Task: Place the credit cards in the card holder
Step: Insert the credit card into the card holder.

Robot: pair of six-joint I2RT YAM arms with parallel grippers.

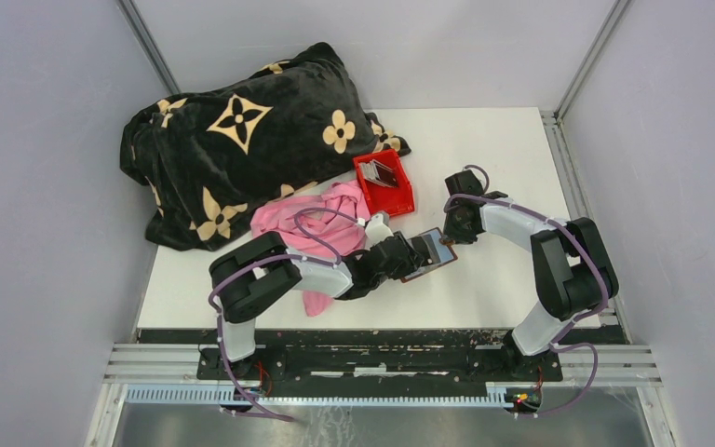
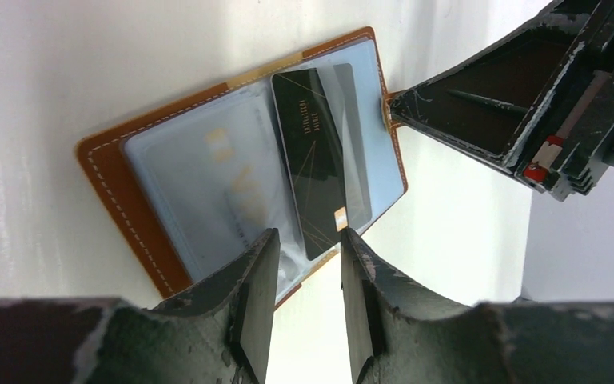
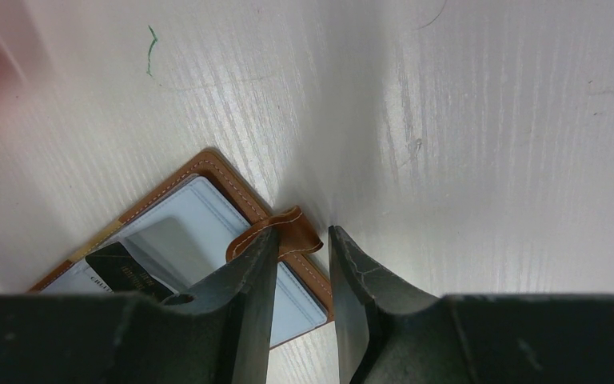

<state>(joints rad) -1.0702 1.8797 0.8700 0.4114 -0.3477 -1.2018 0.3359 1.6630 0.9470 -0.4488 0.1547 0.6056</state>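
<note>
On the table (image 1: 493, 158), mid-front: card holder (image 1: 434, 251) lies open; spare credit cards (image 1: 382, 173) in red bin (image 1: 402, 203). Left wrist: left gripper (image 2: 309, 240) spread, dark credit card (image 2: 310, 152) part-way in a clear pocket, near end between tips. Right wrist: right gripper (image 3: 300, 240) jaws apart, tips at snap tab (image 3: 288, 232).

Bare table (image 1: 493, 293) lies free on the near side of the card holder (image 1: 428, 258); the red bin (image 1: 409, 192) and pink cloth (image 1: 284, 219) crowd behind and left.
</note>
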